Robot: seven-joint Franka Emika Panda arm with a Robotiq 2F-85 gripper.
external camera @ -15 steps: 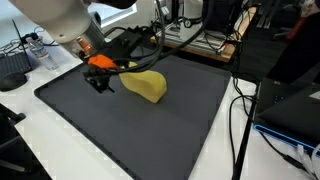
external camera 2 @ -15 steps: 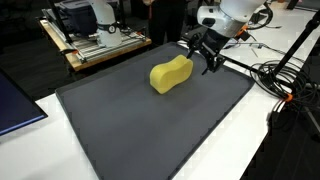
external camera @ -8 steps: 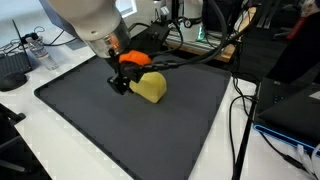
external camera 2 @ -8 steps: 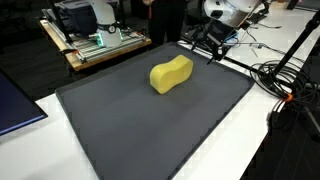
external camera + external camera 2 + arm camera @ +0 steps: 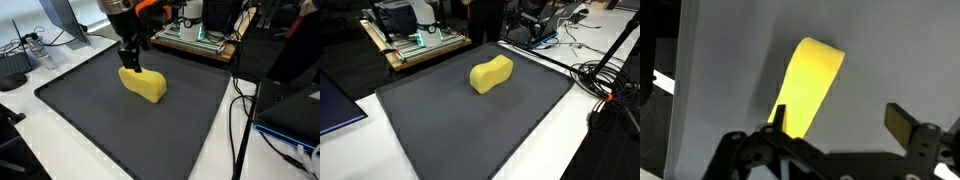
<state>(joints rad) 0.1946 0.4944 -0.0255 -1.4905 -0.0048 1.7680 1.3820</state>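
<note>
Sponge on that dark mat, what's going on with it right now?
A robot arm's claw hangs open above one end of the yellow sponge and holds nothing. The sponge stands on its long narrow side on the mat. In an exterior view the sponge has nothing touching it. In the wrist view it shows beneath the spread fingers.

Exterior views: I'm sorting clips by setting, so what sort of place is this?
Probably a lab or workshop: a wooden bench loaded with electronics, loose cables trailing over the white table, and a black work mat under a yellow sponge.
</note>
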